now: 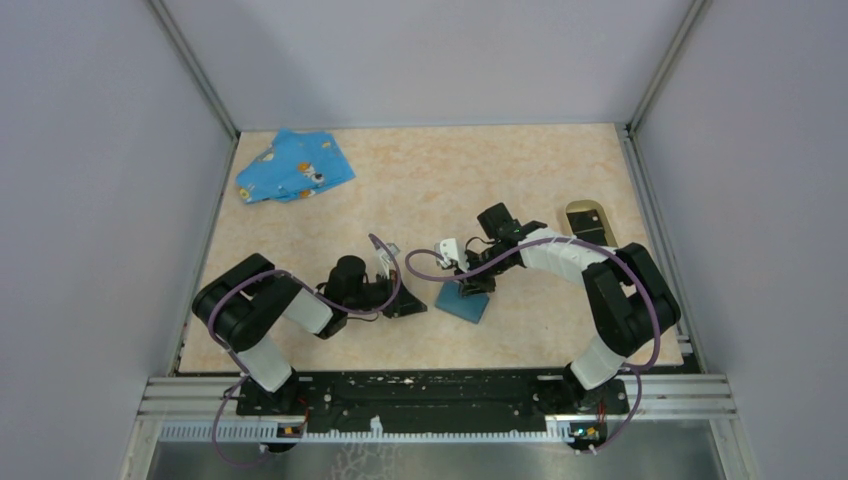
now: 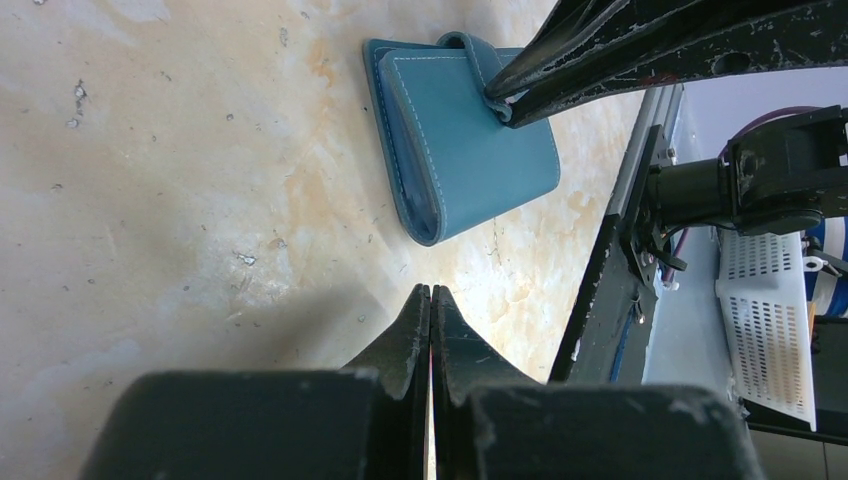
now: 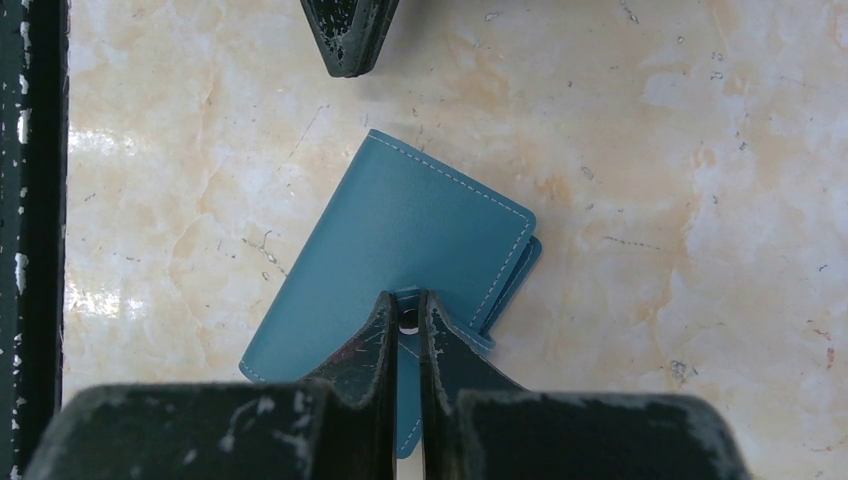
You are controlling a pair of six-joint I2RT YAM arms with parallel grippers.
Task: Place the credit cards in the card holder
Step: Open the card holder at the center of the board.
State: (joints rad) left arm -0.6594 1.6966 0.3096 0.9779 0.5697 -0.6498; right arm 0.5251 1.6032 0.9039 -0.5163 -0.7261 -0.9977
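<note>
Right gripper (image 3: 408, 305): clamped on, seemingly, strap of flat blue stitched leather case (image 3: 400, 235) | left gripper (image 2: 431, 297): closed, empty | oval tan-rimmed tray: well apart, right of right gripper

The marbled beige bench (image 1: 430, 170) is lying open across its far middle, between the crumpled blue patterned cloth (image 1: 295, 167) and the small oval tan-rimmed tray. The right arm (image 1: 560, 255) is blocking that tray's near side. The left gripper (image 2: 431, 295) is leaving only a narrow strip beside the flat blue stitched case (image 3: 400, 230).
</note>
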